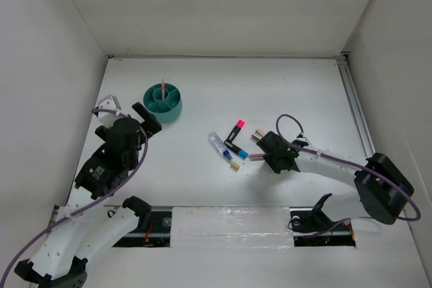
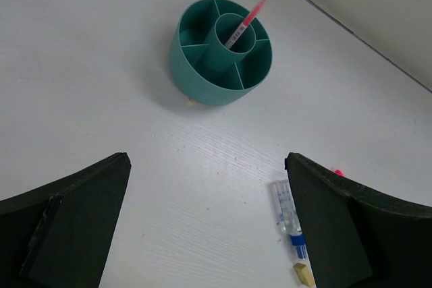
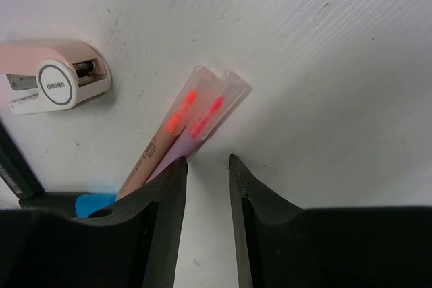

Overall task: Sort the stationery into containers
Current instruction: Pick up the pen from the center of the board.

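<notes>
Top cam: teal organiser (image 1: 163, 102) toward far-left corner of bench (image 1: 283, 92), thin pink pen (image 1: 164, 85) leaning in its centre tube. Mid-bench cluster: clear-barrelled pen (image 1: 217, 145), black marker (image 1: 235, 133) w/ pink cap, blue-capped pen (image 1: 241, 154), tan block (image 1: 235, 165). L hand (image 2: 206, 160) released, fingers wide, nothing in it, on the organiser's near side. R wrist cam only: two clear-capped pens (image 3: 202, 102) lie against one finger (image 3: 155, 220) of R hand (image 3: 207, 163), not btwn jaws. Jaws slightly apart, grasping nothing. Pink-white Deli gadget (image 3: 57, 85) nearby. Open bench btwn organiser and cluster; rail (image 1: 356, 102) along right edge, well apart.
</notes>
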`<action>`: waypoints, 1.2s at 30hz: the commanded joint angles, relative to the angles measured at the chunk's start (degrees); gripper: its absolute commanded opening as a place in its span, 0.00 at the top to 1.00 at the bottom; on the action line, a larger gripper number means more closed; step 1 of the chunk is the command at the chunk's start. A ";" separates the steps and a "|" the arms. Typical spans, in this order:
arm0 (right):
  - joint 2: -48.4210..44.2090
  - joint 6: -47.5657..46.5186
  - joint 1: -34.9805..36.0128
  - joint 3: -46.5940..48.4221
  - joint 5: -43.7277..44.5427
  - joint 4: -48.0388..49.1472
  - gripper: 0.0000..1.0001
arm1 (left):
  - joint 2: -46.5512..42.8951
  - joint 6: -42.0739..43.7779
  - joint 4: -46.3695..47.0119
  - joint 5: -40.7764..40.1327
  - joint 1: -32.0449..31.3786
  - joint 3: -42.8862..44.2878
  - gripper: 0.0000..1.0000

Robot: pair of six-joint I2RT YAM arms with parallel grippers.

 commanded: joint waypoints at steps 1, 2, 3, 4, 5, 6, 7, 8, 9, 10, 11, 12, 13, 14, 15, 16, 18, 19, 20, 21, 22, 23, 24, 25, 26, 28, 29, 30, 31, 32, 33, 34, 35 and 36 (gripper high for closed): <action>-0.39 -1.10 -0.40 1.75 -0.35 0.96 0.63 | -0.38 0.73 1.96 -0.24 0.29 -0.40 0.00; -1.00 -1.10 -0.40 1.75 -0.35 0.96 0.63 | -0.38 1.25 1.97 -0.24 0.29 -0.40 0.00; -1.01 -1.10 -0.40 1.75 -0.35 0.96 0.63 | -0.38 1.26 1.97 -0.24 0.29 -0.40 0.00; -1.62 -1.10 -0.40 1.75 -0.35 0.96 0.63 | -0.38 1.26 1.97 -0.24 0.29 -0.40 0.00; -2.15 -1.10 -0.40 1.75 -0.35 0.96 0.63 | -0.38 1.26 1.97 -0.24 0.29 -0.40 0.00; -2.15 -1.10 -0.40 1.75 0.17 0.96 0.63 | -0.38 1.26 1.97 -0.24 0.29 -0.40 0.00; -2.67 -1.10 -0.40 1.75 0.18 0.96 0.63 | -0.38 1.26 1.97 -0.24 0.29 -0.40 0.00; -2.68 -1.62 -0.40 1.75 0.18 0.96 0.63 | -0.38 1.26 1.97 0.28 0.29 -0.40 0.00; -2.68 -1.62 -0.40 1.75 0.18 0.96 0.63 | -0.38 1.26 1.97 0.29 0.29 -0.40 0.00; -2.68 -1.62 -0.40 1.75 0.18 1.48 0.63 | -0.38 1.26 1.97 0.29 0.29 -0.40 0.00; -2.68 -2.14 -0.40 1.75 0.18 1.49 0.63 | -0.38 1.26 1.97 0.29 0.29 -0.40 0.00; -2.68 -2.15 -0.40 1.75 0.18 2.01 0.63 | -0.38 1.26 1.97 0.29 0.29 -0.40 0.00; -2.68 -2.15 -0.40 1.75 0.18 2.01 0.63 | -0.38 1.26 1.97 0.29 0.29 -0.40 0.00; -2.16 -2.15 -0.40 1.75 0.18 2.01 0.63 | -0.38 1.26 1.97 0.29 0.29 -0.40 0.00; -1.19 -2.15 -0.40 1.75 0.18 2.01 0.63 | -0.38 1.26 1.97 0.29 0.29 -0.40 0.00; -0.66 -2.15 -0.40 1.75 0.18 2.54 0.63 | -0.38 1.26 1.97 0.29 0.29 -0.40 0.00; 0.74 -2.68 -0.40 2.27 -0.43 2.54 0.63 | -0.38 1.26 1.97 0.29 0.29 -0.40 0.00; 0.75 -2.68 -0.40 2.27 -0.44 2.54 0.63 | -0.38 1.26 1.97 0.29 0.29 -0.40 0.00; 1.36 -2.68 -0.40 2.27 -0.44 3.06 0.64 | -0.38 1.26 1.97 0.29 0.29 -0.40 0.00; 1.36 -2.68 -0.40 2.27 -0.44 3.07 0.64 | -0.38 1.26 1.97 0.29 0.29 -0.40 0.00; 1.37 -2.68 -0.92 2.27 -0.44 3.68 0.64 | -0.38 1.26 1.97 0.29 0.29 -0.40 0.00; 1.37 -2.68 -0.92 2.27 -0.44 3.68 0.64 | -0.38 1.26 1.97 0.29 0.29 -0.40 0.00; 1.37 -2.68 -0.92 2.27 -0.44 4.21 0.64 | -0.38 1.26 1.97 0.29 0.29 -0.40 0.00; 1.37 -2.68 -0.92 1.75 -0.44 4.91 0.64 | -0.38 1.26 1.97 0.29 0.29 -0.40 0.00; 0.84 -2.68 -0.92 1.75 -0.44 4.91 0.64 | -0.38 1.26 1.97 0.29 0.29 -0.40 0.00; 0.23 -2.68 -0.92 1.75 -0.44 5.44 0.64 | -0.38 1.26 1.97 0.29 0.29 -0.40 0.00; 0.22 -3.20 -0.92 1.75 -0.44 5.44 0.64 | -0.38 1.26 1.97 0.29 0.29 -0.40 0.00; -0.30 -3.20 -0.92 1.22 -0.44 5.44 0.64 | -0.38 1.26 1.97 0.29 0.29 -0.40 0.00; -0.30 -3.20 -0.92 1.22 -0.44 5.44 0.64 | -0.38 1.26 1.97 0.29 0.29 -0.40 0.00; -0.83 -3.20 -0.92 1.22 -0.44 5.44 0.64 | -0.38 1.26 1.97 0.29 0.29 -0.40 0.00; -1.35 -3.20 -0.92 1.22 0.08 5.44 0.64 | -0.38 1.26 1.97 0.29 0.29 -0.40 0.00; -1.36 -3.20 -0.92 1.22 0.09 5.44 0.64 | -0.38 1.26 1.97 0.29 0.29 -0.40 0.00; -1.36 -3.20 -1.45 0.70 0.09 6.05 0.64 | -0.38 1.26 1.97 0.29 0.29 -0.40 0.00; -1.88 -3.20 -1.45 0.69 0.09 6.06 0.64 | -0.38 1.26 1.97 0.29 0.29 -0.40 0.00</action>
